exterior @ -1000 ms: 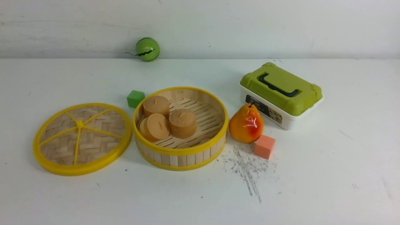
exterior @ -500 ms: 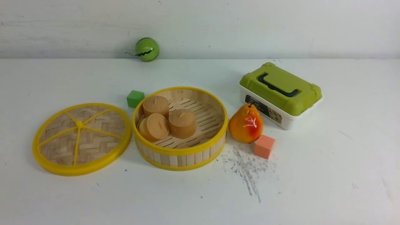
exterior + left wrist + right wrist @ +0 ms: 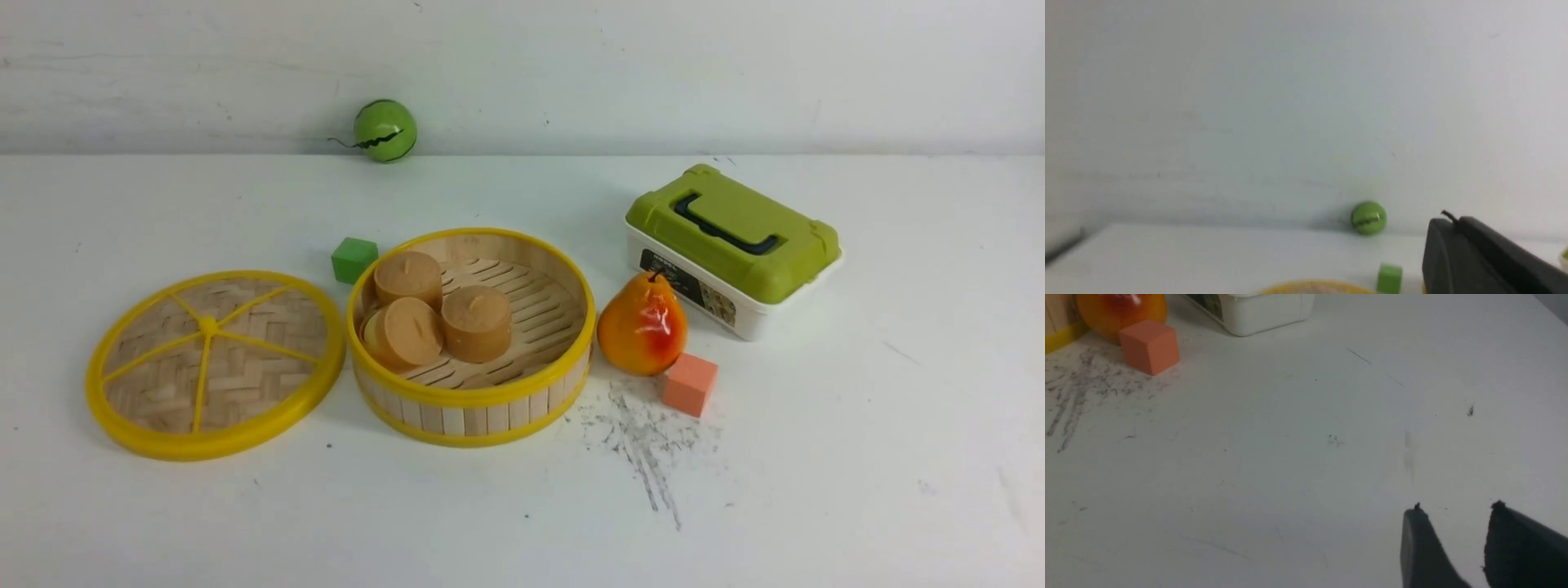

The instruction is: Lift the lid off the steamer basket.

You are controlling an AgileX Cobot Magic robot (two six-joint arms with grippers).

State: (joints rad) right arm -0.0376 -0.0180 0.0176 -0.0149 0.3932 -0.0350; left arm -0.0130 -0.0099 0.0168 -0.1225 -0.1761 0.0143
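Right gripper (image 3: 1457,522) has its two dark fingers spread with nothing between them, hanging over bare white table (image 3: 1306,457). Only one finger (image 3: 1474,257) of the left gripper shows – can't tell if it's spread or closed. The lid (image 3: 214,363) lies flat on the table, touching the left side of the uncovered steamer basket (image 3: 472,336) – three brown cakes (image 3: 437,314) inside.

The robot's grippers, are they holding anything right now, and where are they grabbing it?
Nothing is held. The right gripper is open over bare table. The lid lies flat beside the steamer basket, untouched. Only one left finger shows, gripping nothing.
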